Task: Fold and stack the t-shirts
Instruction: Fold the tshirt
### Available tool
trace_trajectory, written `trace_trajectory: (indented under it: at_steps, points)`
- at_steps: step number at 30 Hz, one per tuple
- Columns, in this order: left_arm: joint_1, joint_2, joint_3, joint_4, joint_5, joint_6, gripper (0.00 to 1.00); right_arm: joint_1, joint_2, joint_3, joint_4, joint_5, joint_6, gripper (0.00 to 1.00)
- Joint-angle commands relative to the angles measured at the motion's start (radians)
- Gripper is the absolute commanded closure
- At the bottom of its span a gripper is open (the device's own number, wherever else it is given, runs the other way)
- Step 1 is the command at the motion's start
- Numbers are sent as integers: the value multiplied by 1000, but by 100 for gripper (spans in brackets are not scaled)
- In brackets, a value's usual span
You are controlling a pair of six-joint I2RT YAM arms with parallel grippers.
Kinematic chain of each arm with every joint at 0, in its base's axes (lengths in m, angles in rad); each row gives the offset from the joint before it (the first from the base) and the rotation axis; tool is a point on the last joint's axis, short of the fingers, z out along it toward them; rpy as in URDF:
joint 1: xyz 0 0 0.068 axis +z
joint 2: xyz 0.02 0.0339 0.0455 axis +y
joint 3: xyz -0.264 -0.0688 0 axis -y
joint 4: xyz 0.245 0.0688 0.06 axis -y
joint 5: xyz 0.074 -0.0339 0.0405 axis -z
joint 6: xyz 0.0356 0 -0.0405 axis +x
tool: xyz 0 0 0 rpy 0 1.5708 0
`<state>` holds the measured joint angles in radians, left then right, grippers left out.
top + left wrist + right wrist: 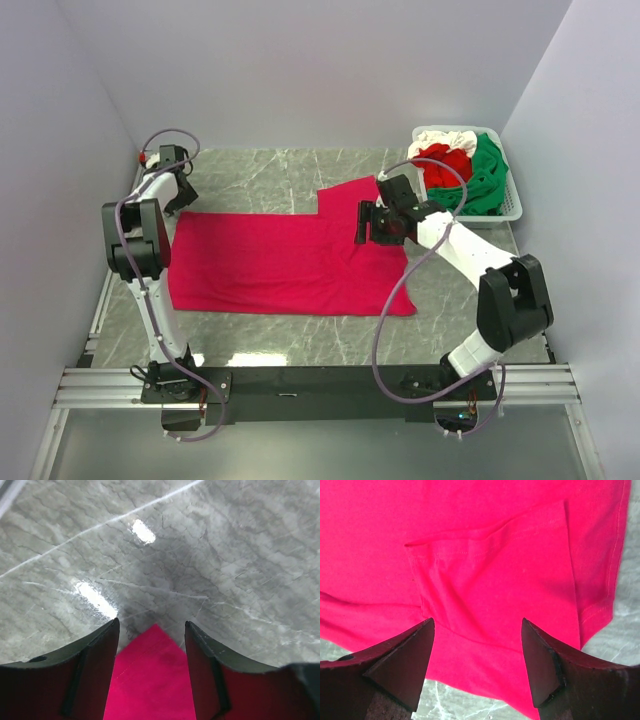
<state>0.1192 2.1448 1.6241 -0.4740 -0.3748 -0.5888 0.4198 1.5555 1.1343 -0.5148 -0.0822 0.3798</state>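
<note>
A large crimson-red t-shirt (290, 262) lies spread flat on the marble table. My left gripper (182, 200) is at the shirt's far left corner. In the left wrist view it (151, 625) is open, and the pointed corner of the shirt (152, 675) lies between the fingers. My right gripper (360, 225) hovers over the shirt's right part. In the right wrist view it (477, 622) is open and empty above a folded-in sleeve (495, 580). Green (490, 180), red (445, 165) and white (445, 138) t-shirts are piled in the basket.
A white slotted plastic basket (512, 205) stands at the far right corner. Grey walls close in the table on the left, back and right. Bare marble (270, 170) shows behind the shirt and along the front edge (300, 335).
</note>
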Motion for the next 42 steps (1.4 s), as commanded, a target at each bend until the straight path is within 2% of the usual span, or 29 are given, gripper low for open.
trace_trajectory:
  at_steps: [1, 7, 9, 16, 19, 23, 28, 31, 35, 42]
  points:
    - [2, 27, 45, -29, 17, 21, 40, -19, 32, 71, 35, -19, -22, 23]
    - [-1, 36, 42, -29, 28, 26, 46, -33, 81, 110, 42, -30, -27, 24]
    - [-4, 44, 43, -31, 28, 27, 51, -41, 100, 136, 42, -31, -28, 24]
    - [-4, 52, 49, -37, 14, 32, 71, -79, 240, 278, 15, 4, -47, 24]
    - [-3, 56, 54, -37, 19, 34, 89, -108, 335, 395, -13, 33, -58, 24]
    - [-4, 52, 51, -37, 25, 37, 97, -147, 469, 609, -54, 67, -53, 25]
    - [-4, 46, 53, -38, 30, 40, 99, -200, 641, 789, -96, 75, -38, 25]
    - [-3, 33, 48, -35, 36, 41, 99, -207, 747, 959, -146, 81, -41, 25]
    - [-4, 14, 40, -32, 43, 41, 99, -210, 854, 1100, -194, 81, -32, 25]
    - [-9, -14, 33, -29, 57, 41, 99, -213, 945, 1185, -157, 102, 30, 27]
